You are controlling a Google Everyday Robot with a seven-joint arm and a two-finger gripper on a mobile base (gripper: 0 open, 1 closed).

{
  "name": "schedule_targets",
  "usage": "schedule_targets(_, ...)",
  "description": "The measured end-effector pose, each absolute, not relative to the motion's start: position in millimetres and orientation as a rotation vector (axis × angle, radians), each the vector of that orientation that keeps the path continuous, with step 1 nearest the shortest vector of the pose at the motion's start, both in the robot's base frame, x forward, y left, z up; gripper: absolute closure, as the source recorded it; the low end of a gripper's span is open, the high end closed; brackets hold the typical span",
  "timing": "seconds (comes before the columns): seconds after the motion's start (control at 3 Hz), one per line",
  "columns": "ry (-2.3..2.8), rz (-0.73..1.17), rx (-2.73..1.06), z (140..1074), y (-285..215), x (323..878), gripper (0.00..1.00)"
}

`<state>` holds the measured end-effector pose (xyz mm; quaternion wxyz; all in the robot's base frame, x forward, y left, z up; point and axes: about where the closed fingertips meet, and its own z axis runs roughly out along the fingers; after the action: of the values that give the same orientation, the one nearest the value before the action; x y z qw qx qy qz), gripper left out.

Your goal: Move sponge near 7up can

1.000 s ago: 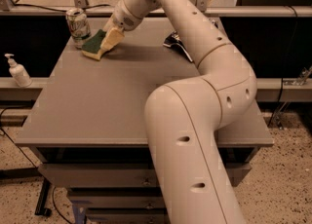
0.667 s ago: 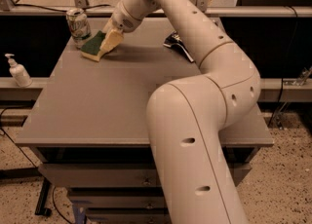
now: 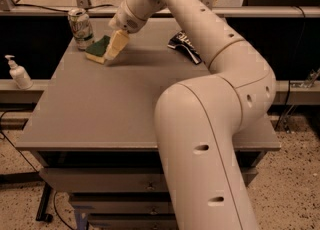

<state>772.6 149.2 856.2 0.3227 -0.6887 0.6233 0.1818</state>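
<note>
Sponge: wavy-edged flat sponge [image 3: 97, 48], dark green top over pale yellow foam, lies on the far left of the grey table [image 3: 100, 114], just right of the can.
Can: dented silver-and-green aluminium 7up can [image 3: 80, 27], upright at the far left corner.
Gripper: my cream gripper [image 3: 118, 44] rests on the sponge's right edge; it is open, though I cannot tell how far, and has no hold.
Change: the gripper has opened and shifted slightly against a second ago; sponge and can keep their places.
Meaning: I judge the placing done; what remains is lifting clear without dragging the sponge.
</note>
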Motion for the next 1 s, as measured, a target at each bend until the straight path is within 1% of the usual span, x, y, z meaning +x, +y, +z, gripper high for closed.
schedule_targets(0.67, 1.629, 0.482, -1.77, 876.7, 141.2, 765.9, 0.0)
schedule_targets(1.0, 1.614, 0.512, -1.677, 910.6, 115.7, 744.0, 0.0)
